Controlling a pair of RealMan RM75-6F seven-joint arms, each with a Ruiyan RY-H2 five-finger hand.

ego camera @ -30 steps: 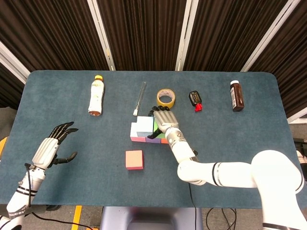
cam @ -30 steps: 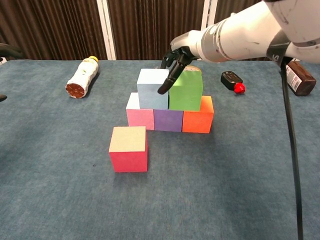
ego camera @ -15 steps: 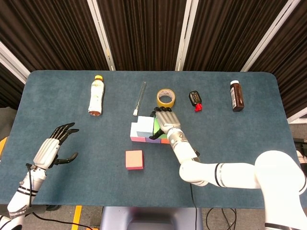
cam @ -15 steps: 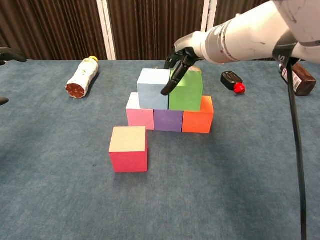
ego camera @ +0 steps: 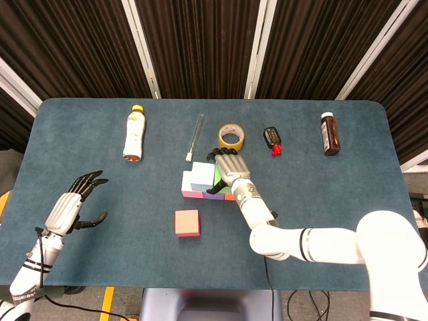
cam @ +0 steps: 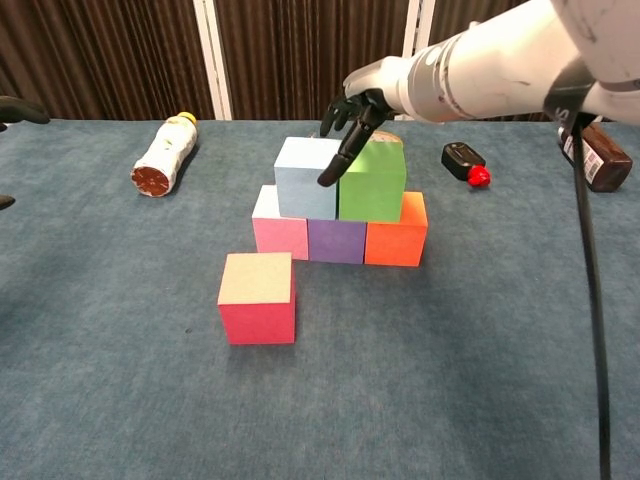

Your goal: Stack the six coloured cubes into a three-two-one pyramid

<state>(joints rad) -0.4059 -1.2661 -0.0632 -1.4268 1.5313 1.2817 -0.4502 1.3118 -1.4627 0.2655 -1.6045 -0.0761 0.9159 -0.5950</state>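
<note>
No writing can be read. Matte, square-edged cubes point(cam: 338, 205) are stacked (red cube point(cam: 257, 297) apart). Right hand point(cam: 352, 118) spread, grasping nothing; left hand point(ego camera: 70, 204) likewise released.

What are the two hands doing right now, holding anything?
Left hand: open, fingers apart, holding nothing, off at the table's left side.
Right hand: over the green cube, fingers pointing down; it grips nothing.

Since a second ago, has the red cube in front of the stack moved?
No. The red cube sits in the same spot in front of the pink cube, apart from the stack, in both views. Neither hand touches it.
</note>
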